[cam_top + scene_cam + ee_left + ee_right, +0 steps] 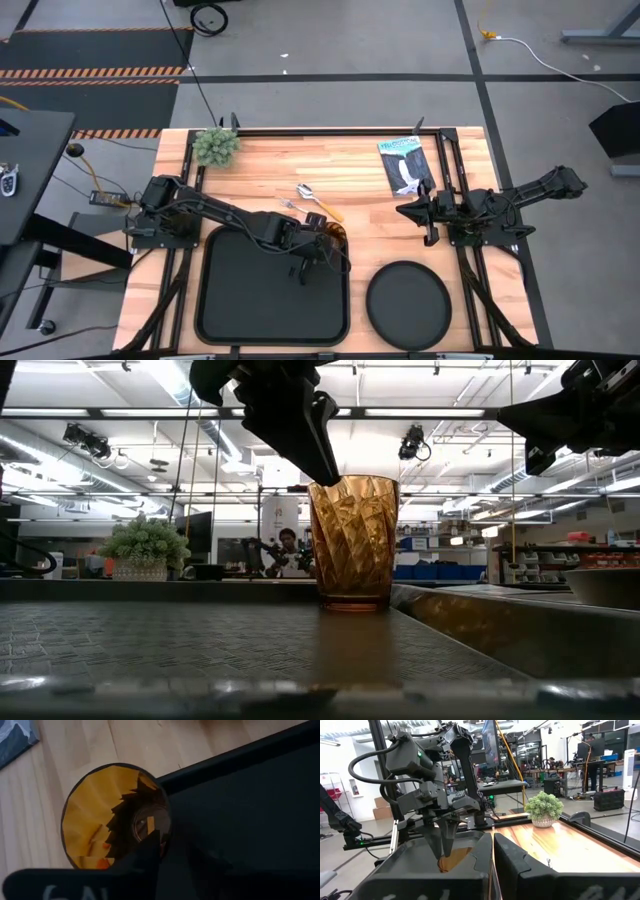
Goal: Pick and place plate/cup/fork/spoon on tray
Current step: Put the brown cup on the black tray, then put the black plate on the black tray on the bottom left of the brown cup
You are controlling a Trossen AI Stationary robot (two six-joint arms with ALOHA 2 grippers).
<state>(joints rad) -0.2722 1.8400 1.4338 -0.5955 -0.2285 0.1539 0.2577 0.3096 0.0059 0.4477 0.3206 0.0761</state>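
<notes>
The amber cup [352, 545] stands upright at the far right corner of the black tray [240, 300]; whether its base is inside the rim, I cannot tell. My left gripper [318, 250] is over it, open at its rim. The cup also shows in the left wrist view [105, 815]. The black plate [408, 305] lies flat on the table right of the tray. The spoon [308, 192] and the fork [289, 206] lie on the wood beyond the tray. My right gripper [405, 212] waits shut and empty at the table's right. My left gripper is open around the cup's wall at the rim [167, 827], on the side toward the tray's middle. One finger [150, 847] is inside the cup and the other outside. The fingers slant down from the table's left [325, 475]. The cup stands upright on its base.
A small potted plant [216, 146] stands at the far left of the table. A printed packet [403, 165] lies at the far right, near my right arm. People and benches show in the room behind the table.
</notes>
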